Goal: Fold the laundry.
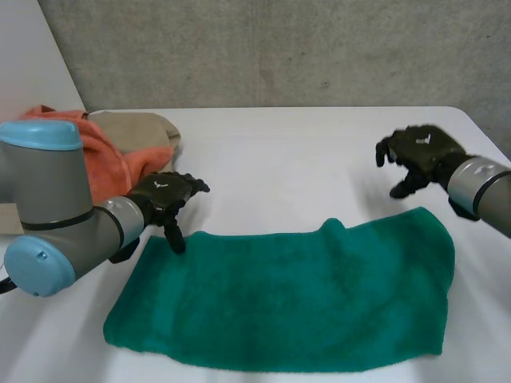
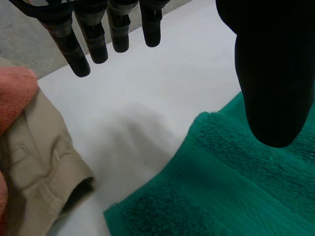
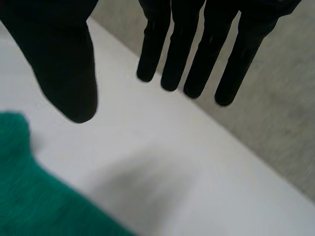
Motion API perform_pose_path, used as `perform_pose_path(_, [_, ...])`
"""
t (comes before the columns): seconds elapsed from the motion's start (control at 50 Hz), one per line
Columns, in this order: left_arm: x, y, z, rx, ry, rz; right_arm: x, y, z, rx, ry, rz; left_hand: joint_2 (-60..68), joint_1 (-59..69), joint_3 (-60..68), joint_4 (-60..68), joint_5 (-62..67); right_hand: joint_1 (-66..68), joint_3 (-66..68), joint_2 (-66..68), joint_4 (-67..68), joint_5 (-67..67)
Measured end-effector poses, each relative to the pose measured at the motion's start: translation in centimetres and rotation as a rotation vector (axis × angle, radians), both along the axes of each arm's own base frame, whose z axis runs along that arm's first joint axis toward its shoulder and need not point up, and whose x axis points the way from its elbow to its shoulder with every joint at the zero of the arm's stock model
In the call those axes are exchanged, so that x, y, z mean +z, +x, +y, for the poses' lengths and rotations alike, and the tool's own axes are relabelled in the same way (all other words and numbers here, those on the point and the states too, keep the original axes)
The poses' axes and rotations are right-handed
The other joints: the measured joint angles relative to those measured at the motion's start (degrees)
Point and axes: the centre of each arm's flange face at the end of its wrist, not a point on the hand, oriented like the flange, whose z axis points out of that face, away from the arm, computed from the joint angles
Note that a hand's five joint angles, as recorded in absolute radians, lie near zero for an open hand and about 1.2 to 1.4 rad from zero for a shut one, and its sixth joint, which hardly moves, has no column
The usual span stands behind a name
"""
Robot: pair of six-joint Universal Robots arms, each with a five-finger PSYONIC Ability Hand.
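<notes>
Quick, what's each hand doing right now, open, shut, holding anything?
Left hand: open, fingers straight, at a far corner of the green towel, holding nothing.
Right hand: open, fingers straight, above the table, holding nothing.

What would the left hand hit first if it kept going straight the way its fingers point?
Most likely the bare white table, between the green towel and the tan garment. The left hand has its thumb over the towel, so that could touch too; depth is unclear.
</notes>
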Motion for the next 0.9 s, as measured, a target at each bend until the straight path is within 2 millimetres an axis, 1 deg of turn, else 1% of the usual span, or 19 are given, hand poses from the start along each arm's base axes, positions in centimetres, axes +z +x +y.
perform_pose_path(0.06, [-0.1, 0.0, 0.2, -0.001, 0.006, 0.0, -1.7, -0.1, -0.1, -0.005, 0.06, 0.02, 0.0, 0.0, 0.0, 0.0, 0.0, -5.02, -5.59, -5.22, -5.72, -6.1])
perform_pose_path(0.08, [-0.2, 0.0, 0.3, -0.001, 0.008, 0.0, -2.9, -0.1, 0.0, -0.003, 0.105, 0.033, 0.0, 0.0, 0.0, 0.0, 0.0, -6.03, -6.83, -6.58, -6.86, -7.68])
perform_pose_path(0.18, [-0.4, 0.2, 0.5, 0.001, 0.012, -0.001, -5.8, 0.6, 0.8, 0.024, 0.237, 0.034, 0.0, 0.0, 0.0, 0.0, 0.0, -6.33, -7.7, -7.37, -7.69, -8.85])
perform_pose_path(0.22, [-0.4, 0.2, 0.5, 0.002, 0.011, 0.0, -6.1, 0.8, 0.9, 0.029, 0.251, 0.026, 0.0, 0.0, 0.0, 0.0, 0.0, -6.79, -8.03, -7.71, -8.0, -9.14])
perform_pose_path(0.42, [0.2, 0.7, 0.5, 0.017, 0.005, 0.016, -7.8, 4.1, 2.1, 0.086, 0.341, -0.073, 0.0, 0.0, 0.0, 0.0, 0.0, -11.61, -12.42, -12.48, -12.77, -13.53])
perform_pose_path(0.46, [0.2, 0.8, 0.5, 0.018, 0.003, 0.02, -8.0, 4.7, 2.4, 0.099, 0.35, -0.076, 0.0, 0.0, 0.0, 0.0, 0.0, -8.93, -9.72, -9.48, -9.7, -9.64])
perform_pose_path(0.48, [0.3, 0.8, 0.4, 0.017, 0.002, 0.024, -8.1, 5.1, 2.6, 0.109, 0.356, -0.076, 0.0, 0.0, 0.0, 0.0, 0.0, 3.16, 2.3, 2.89, 2.29, 2.68])
perform_pose_path(0.5, [0.3, 0.8, 0.4, 0.016, 0.001, 0.025, -8.1, 5.2, 2.7, 0.112, 0.357, -0.076, 0.0, 0.0, 0.0, 0.0, 0.0, 6.68, 5.79, 6.49, 5.74, 6.11])
perform_pose_path(0.54, [0.3, 0.8, 0.4, 0.015, -0.001, 0.028, -8.1, 5.5, 2.9, 0.121, 0.358, -0.074, 0.0, 0.0, 0.0, 0.0, 0.0, 21.81, 20.68, 21.8, 20.72, 21.12])
perform_pose_path(0.58, [0.2, 0.7, 0.2, 0.012, -0.007, 0.032, -7.7, 5.9, 3.1, 0.133, 0.348, -0.069, 0.0, 0.0, 0.0, 0.0, 0.0, 24.36, 26.85, 27.28, 27.36, 26.0])
perform_pose_path(0.62, [0.2, 0.6, 0.1, 0.01, -0.01, 0.033, -7.4, 6.0, 3.1, 0.137, 0.34, -0.067, 0.0, 0.0, 0.0, 0.0, 0.0, 24.36, 27.19, 27.28, 27.82, 26.0])
perform_pose_path(0.68, [0.1, 0.2, -0.3, 0.003, -0.019, 0.037, -5.8, 6.0, 3.1, 0.144, 0.305, -0.066, 0.0, 0.0, 0.0, -0.01, 0.0, 24.36, 27.23, 27.28, 28.02, 26.0])
perform_pose_path(0.76, [-0.2, -0.7, -0.7, -0.015, -0.024, 0.046, -1.8, 5.8, 3.5, 0.168, 0.219, -0.072, 0.0, 0.0, 0.0, -0.01, 0.0, 24.36, 27.24, 27.28, 28.03, 26.0])
perform_pose_path(0.78, [-0.2, -0.8, -0.8, -0.017, -0.024, 0.046, -1.6, 5.8, 3.6, 0.17, 0.214, -0.072, 0.0, 0.0, 0.0, -0.01, 0.0, 24.36, 27.24, 27.28, 28.03, 26.0])
perform_pose_path(0.8, [-0.3, -1.2, -0.8, -0.024, -0.023, 0.049, -0.2, 5.9, 4.1, 0.187, 0.186, -0.074, 0.0, 0.0, 0.0, 0.0, 0.0, 24.36, 27.24, 27.28, 28.03, 26.0])
perform_pose_path(0.82, [-0.3, -1.3, -0.9, -0.027, -0.023, 0.05, 0.1, 5.9, 4.2, 0.192, 0.178, -0.075, 0.0, 0.0, 0.0, -0.01, 0.0, 24.36, 27.23, 27.28, 28.03, 26.0])
perform_pose_path(0.84, [-0.4, -1.9, -0.9, -0.038, -0.022, 0.053, 1.7, 6.0, 5.0, 0.218, 0.145, -0.078, 0.0, 0.0, 0.0, -0.01, 0.0, 24.36, 27.24, 27.28, 28.03, 26.0])
perform_pose_path(0.88, [-0.5, -2.2, -1.0, -0.046, -0.021, 0.054, 2.6, 6.0, 5.6, 0.236, 0.127, -0.079, 0.0, 0.0, 0.0, -0.01, 0.0, 24.36, 27.26, 27.28, 28.03, 26.0])
perform_pose_path(0.9, [-0.7, -2.7, -1.0, -0.056, -0.02, 0.056, 3.9, 6.1, 6.5, 0.265, 0.1, -0.082, 0.0, 0.0, 0.0, 0.0, 0.0, 24.36, 27.39, 27.28, 28.03, 26.0])
